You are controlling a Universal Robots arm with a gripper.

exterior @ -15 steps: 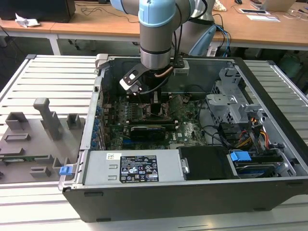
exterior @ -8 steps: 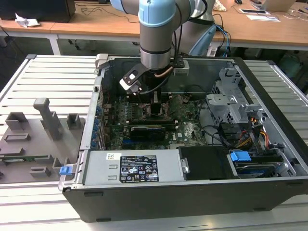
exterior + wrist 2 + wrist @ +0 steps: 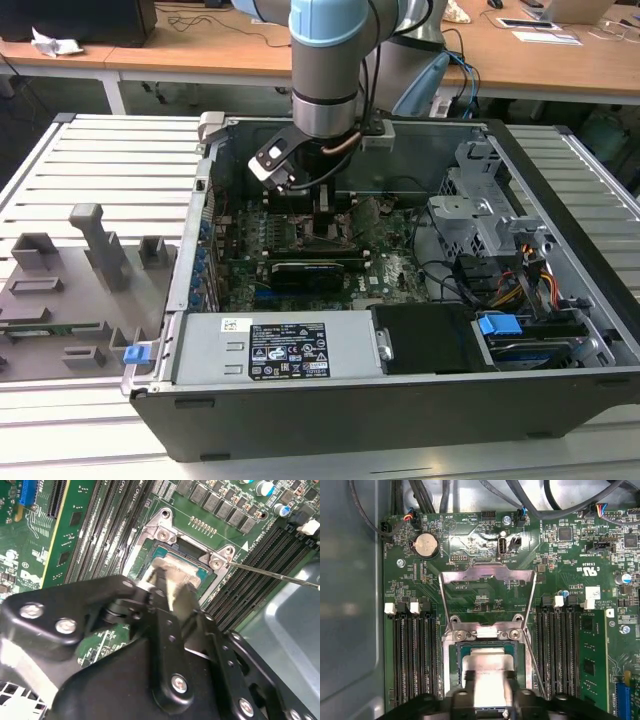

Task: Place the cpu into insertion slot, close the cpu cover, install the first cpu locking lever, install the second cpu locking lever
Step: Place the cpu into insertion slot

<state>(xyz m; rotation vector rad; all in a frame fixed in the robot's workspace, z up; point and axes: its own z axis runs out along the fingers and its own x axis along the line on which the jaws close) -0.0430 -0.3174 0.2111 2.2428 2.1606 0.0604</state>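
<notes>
The exterior view stands off the arm [image 3: 325,60], above one long edge of the slatted tabletop [image 3: 100,150]. It looks down at a slant into the open case [image 3: 400,410], from far enough to take in the whole case and the desks behind it. The first wrist view looks almost straight down on the motherboard [image 3: 470,545] from close by, with the gripper [image 3: 487,677] at the frame's edge. The second wrist view sits nearer and looks slantwise past the gripper's black body. Both wrist views share the insertion slot [image 3: 454,652] [image 3: 150,550] and the memory slots [image 3: 415,655] [image 3: 95,535] flanking it. The exterior view shows the same board small, beneath the arm.
</notes>
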